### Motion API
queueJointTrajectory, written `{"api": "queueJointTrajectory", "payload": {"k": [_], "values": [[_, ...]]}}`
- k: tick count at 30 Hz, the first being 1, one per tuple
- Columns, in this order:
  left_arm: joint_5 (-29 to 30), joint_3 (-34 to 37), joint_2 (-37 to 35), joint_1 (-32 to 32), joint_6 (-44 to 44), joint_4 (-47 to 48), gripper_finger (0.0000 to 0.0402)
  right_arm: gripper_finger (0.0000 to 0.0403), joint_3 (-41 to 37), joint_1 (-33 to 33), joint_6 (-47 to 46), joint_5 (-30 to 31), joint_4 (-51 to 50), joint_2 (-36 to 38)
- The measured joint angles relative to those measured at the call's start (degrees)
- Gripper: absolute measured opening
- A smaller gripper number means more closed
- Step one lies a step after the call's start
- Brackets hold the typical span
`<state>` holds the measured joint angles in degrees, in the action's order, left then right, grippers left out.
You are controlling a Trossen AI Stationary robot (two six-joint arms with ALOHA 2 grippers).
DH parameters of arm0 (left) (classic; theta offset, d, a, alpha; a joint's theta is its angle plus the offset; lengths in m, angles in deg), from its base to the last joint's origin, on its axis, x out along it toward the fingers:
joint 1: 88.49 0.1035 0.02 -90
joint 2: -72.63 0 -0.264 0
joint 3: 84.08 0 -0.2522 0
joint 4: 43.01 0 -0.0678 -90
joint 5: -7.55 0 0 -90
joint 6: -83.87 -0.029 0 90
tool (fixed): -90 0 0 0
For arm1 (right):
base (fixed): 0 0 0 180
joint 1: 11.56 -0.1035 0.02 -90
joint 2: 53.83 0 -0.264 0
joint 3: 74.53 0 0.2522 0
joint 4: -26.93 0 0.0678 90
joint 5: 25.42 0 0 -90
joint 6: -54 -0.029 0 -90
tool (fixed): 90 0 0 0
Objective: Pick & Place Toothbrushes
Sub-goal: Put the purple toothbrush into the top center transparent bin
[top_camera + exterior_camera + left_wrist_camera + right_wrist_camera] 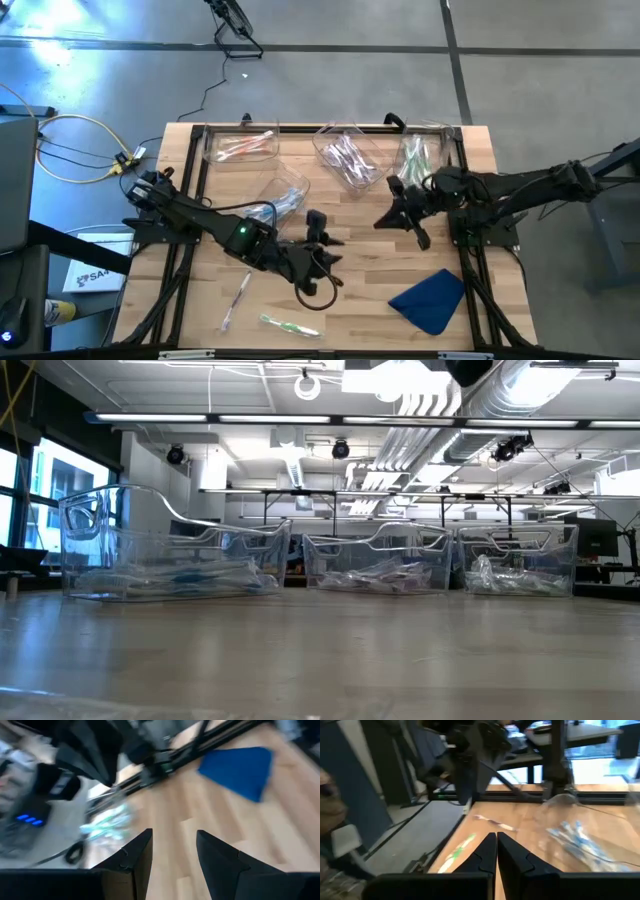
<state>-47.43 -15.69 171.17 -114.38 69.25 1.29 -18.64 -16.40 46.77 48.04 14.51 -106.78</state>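
Green-accented toothbrush (290, 325) lying on the table (370, 300) just beside the pink one (236, 300), well apart from the blue cloth (430, 300). Left end effector (318, 248) hanging spread, seemingly empty; right end effector (400, 215) clenched, grasping nothing. Both moving well above the table, astride no shaft.

Grey concrete floor (330, 75), white ceiling ducts (440, 400), left-side windows (45, 490).

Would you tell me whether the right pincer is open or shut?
Shut: the right pincer shows its two fingers pressed together, nothing visible between them.
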Motion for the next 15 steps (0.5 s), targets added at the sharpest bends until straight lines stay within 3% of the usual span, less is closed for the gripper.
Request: {"api": "queueJointTrajectory", "payload": {"k": [8, 15], "values": [[-13.15, 0.01, 0.00, -0.02, 0.25, 0.05, 0.0148, 0.0005, -0.02, -9.20, 0.04, 6.48, 0.03, -1.39], [-14.92, 0.00, 0.00, -0.02, 3.26, 2.11, 0.0148, 0.0005, -0.02, -14.28, 1.03, 16.15, -0.70, -5.47]]}}
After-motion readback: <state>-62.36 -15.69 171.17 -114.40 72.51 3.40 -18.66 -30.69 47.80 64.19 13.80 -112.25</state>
